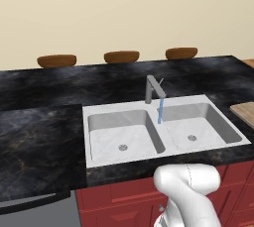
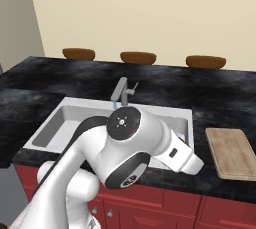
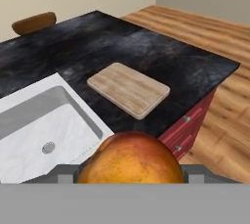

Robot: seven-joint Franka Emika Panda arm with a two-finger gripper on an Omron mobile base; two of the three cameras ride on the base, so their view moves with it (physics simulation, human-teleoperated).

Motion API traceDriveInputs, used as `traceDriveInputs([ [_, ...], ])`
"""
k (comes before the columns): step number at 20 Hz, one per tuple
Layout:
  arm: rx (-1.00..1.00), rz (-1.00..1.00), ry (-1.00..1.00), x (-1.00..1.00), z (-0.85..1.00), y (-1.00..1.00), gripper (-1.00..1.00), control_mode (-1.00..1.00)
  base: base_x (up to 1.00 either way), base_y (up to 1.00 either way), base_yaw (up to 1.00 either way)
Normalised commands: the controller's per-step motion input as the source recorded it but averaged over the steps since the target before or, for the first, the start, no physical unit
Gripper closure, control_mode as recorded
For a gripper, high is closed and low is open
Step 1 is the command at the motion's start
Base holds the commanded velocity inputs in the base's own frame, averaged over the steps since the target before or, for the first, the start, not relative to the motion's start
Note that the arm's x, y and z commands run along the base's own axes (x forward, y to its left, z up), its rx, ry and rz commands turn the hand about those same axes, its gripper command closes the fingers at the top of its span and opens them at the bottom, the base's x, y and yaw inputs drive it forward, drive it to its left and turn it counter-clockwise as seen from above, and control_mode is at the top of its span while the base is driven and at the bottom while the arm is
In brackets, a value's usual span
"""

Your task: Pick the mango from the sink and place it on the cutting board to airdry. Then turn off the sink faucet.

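Note:
The orange-yellow mango (image 3: 129, 155) sits low in the hand view, held between the two dark fingertips of my gripper (image 3: 131, 174), which is shut on it. It hangs above the counter's front edge, in front of the sink's right end. The cutting board (image 3: 129, 90) lies bare on the black counter just beyond the mango; it also appears as the wooden slab (image 2: 231, 153) right of the sink and at the frame edge (image 1: 245, 112). The sink faucet (image 1: 154, 88) stands behind the divider of the double-basin sink (image 1: 99, 113), with a blue stream of water (image 1: 160, 110) running from its spout.
Black marbled counter (image 1: 39, 137) surrounds the sink. Three brown bowl-like shapes (image 1: 56, 61) line its far edge. Red cabinet fronts (image 3: 188, 127) drop below the counter, with wooden floor (image 3: 219, 32) to the right. My white arm (image 2: 125, 148) crosses in front of the sink.

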Motion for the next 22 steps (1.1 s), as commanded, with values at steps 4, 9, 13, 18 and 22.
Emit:
traceDriveInputs([
  [4, 0.00, 0.00, 0.00, 0.27, -0.28, -0.25, 1.00, -1.00, 0.00, 0.00, 0.00],
  [9, 0.00, 0.00, 0.00, 0.28, -0.10, -0.21, 1.00, -1.00, 0.00, 0.00, 0.00],
  [13, 0.00, 0.00, 0.00, 0.25, -0.11, -0.28, 1.00, -1.00, 0.00, 0.00, 0.00],
  [18, 0.00, 0.00, 0.00, 0.27, -0.19, -0.35, 1.00, -1.00, 0.00, 0.00, 0.00],
  [22, 0.00, 0.00, 0.00, 0.27, -0.26, -0.30, 1.00, -1.00, 0.00, 0.00, 0.00],
])
